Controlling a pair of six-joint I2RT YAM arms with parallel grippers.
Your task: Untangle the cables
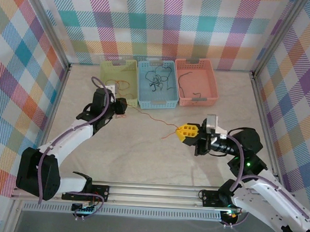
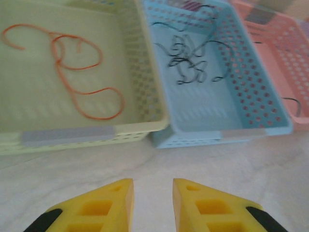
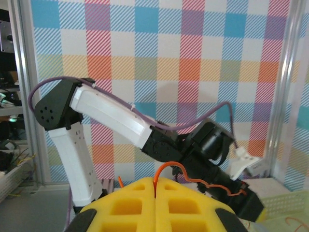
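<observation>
R tool [image 3: 155, 186] pressed together, pinching red-orange cable [image 1: 150, 118]. Cable runs over desk [image 1: 142, 157] toward 10 o'clock, ending by L tool [image 2: 153, 186], whose fingers stand a bit apart. At 12: orange cable [image 2: 99, 117] in green basket [image 2: 145, 72], black cables [image 2: 186, 63] in blue basket [image 2: 251, 96].

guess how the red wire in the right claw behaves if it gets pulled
Probably floppy: the red wire kinks and curls where it leaves the shut right claw. Likely very light, being hair-thin. It may slip out, since only a thin strand is pinched.
</observation>
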